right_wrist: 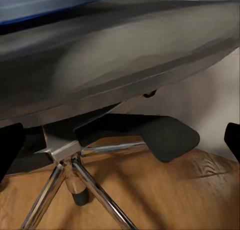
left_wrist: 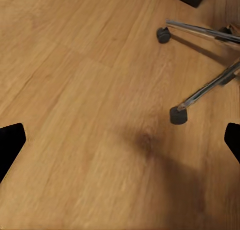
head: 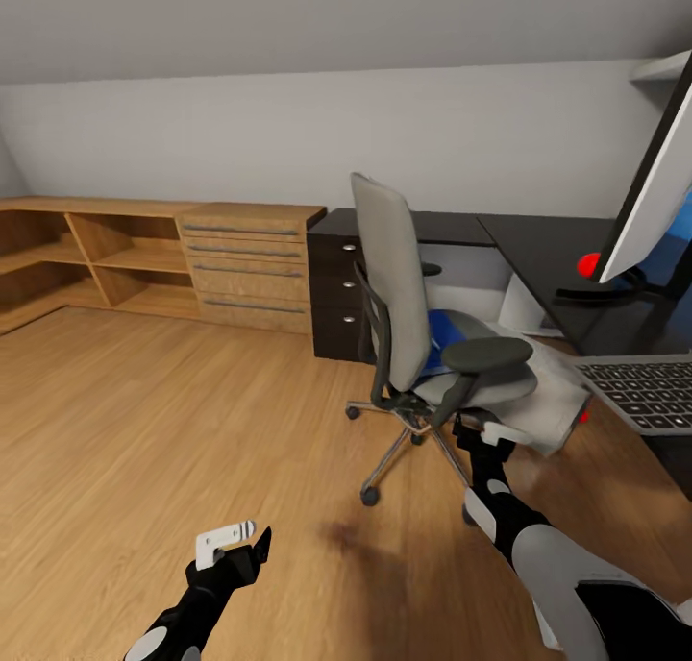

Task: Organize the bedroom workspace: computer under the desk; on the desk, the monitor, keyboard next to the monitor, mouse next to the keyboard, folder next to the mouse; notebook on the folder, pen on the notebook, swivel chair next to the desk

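Note:
The swivel chair [head: 404, 334] stands on the wood floor in front of the desk [head: 538, 257], side-on to me, its grey back at the left. On its seat lies the blue folder [head: 444, 332]. My right gripper [head: 471, 437] is open, low beside the chair under its near armrest; the right wrist view faces the seat's underside [right_wrist: 125, 54] and chrome base [right_wrist: 65, 160]. My left gripper [head: 242, 546] is open over bare floor, left of the chair's castors [left_wrist: 178, 115]. The monitor [head: 654, 200] and keyboard [head: 644, 392] sit on the desk at the right. A light grey computer [head: 557, 402] shows below the desk edge.
The desk's black drawer unit [head: 336, 296] stands behind the chair. Light wooden low shelving with drawers [head: 144, 257] runs along the back wall at the left. Open wood floor [head: 173, 421] spreads to the left and in front of the chair.

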Available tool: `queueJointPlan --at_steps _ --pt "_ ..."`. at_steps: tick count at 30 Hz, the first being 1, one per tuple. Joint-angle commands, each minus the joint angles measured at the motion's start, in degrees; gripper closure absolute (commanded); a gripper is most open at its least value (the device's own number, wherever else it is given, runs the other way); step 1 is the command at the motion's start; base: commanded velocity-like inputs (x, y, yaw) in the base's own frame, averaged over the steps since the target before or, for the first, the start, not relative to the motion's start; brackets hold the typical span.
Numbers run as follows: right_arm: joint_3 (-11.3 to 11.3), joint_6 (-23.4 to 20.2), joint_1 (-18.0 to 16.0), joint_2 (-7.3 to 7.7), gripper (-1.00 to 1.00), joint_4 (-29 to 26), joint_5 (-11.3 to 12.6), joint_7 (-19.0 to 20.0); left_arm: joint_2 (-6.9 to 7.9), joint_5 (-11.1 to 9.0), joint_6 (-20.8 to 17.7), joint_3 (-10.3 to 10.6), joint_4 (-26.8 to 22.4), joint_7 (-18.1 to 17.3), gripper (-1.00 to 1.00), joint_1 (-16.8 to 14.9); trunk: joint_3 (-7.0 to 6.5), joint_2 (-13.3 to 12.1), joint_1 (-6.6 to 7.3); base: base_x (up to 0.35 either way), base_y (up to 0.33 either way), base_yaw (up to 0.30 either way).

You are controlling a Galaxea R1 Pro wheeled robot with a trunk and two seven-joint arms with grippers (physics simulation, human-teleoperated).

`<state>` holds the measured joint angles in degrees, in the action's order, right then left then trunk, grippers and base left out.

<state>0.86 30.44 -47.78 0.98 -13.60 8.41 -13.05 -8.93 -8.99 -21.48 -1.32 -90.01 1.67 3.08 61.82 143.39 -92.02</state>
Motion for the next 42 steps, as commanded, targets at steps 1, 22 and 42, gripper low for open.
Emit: queueJointPlan --at_steps 1,22,42 --pt "-0.33 0.15 -0.03 -0.05 -1.00 0.01 0.03 0.24 -0.04 -0.60 -0.32 -0.06 -0.08 0.18 -1.00 -0.01 0.04 0.02 0.01 0.000 0.015 0.225" --pt "-0.33 0.15 -0.03 -0.10 -1.00 0.07 0.03 0.28 -0.04 -0.59 -0.32 -0.18 -0.07 0.26 -1.00 -0.01 0.04 0.02 0.01 0.000 0.001 0.274" --pt "-0.35 0.15 -0.03 -0.10 -1.00 0.07 0.03 0.31 -0.04 -0.67 -0.32 -0.18 -0.07 0.20 -1.00 -0.01 0.04 0.02 0.01 0.000 0.000 0.277"
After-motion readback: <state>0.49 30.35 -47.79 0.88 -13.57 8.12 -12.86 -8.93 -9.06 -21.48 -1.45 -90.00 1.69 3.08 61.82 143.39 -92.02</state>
